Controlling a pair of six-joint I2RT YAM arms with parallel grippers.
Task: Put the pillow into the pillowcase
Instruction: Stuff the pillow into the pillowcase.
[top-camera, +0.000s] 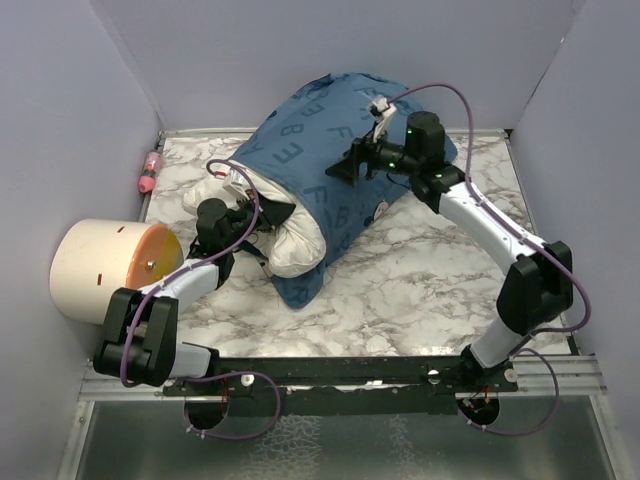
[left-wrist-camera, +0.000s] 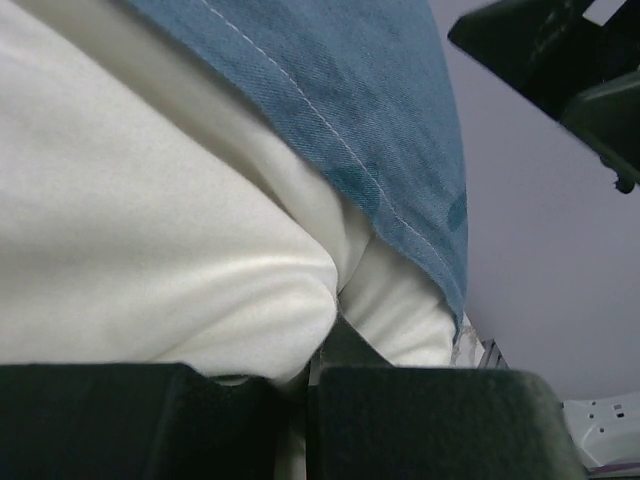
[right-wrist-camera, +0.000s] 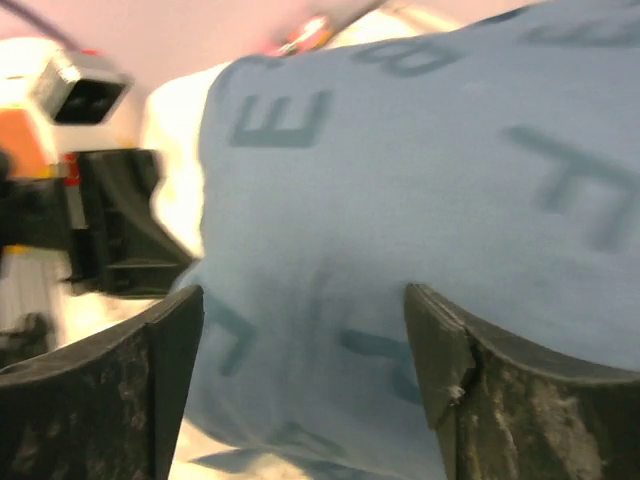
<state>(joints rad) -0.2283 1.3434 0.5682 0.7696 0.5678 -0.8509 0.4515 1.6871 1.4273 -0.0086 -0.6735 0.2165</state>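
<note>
pillow (top-camera: 298, 242), plump white, half inside blue pillowcase (top-camera: 325, 120)

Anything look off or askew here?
The pillowcase sits skewed: it covers only the far part of the pillow, whose white near end bulges out over a stray blue flap. A cream cylinder with an orange face lies on its side at the left edge of the table.
</note>
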